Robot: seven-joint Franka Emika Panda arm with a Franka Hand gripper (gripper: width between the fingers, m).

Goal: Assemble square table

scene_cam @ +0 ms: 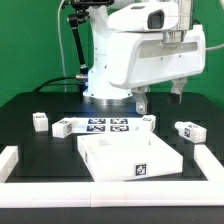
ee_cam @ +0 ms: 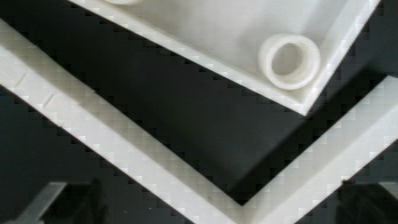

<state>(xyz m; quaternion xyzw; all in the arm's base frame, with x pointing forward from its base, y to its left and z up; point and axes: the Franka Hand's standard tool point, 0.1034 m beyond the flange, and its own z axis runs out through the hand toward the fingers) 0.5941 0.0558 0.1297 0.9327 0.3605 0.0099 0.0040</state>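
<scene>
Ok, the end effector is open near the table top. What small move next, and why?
Probably move the end effector sideways toward the table top to grip its rim. It hangs open and empty beyond a corner, the legs lie loose nearby, and the corner socket is unfilled.

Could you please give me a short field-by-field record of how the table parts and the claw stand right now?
top: lies rim up at the front, no legs fitted
legs: loose blocks on the table behind the top, one far at the exterior view's right
socket: round ring near the top's corner, empty
claw: open, holding nothing, hangs beyond that corner
marker board: flat behind the top
</scene>
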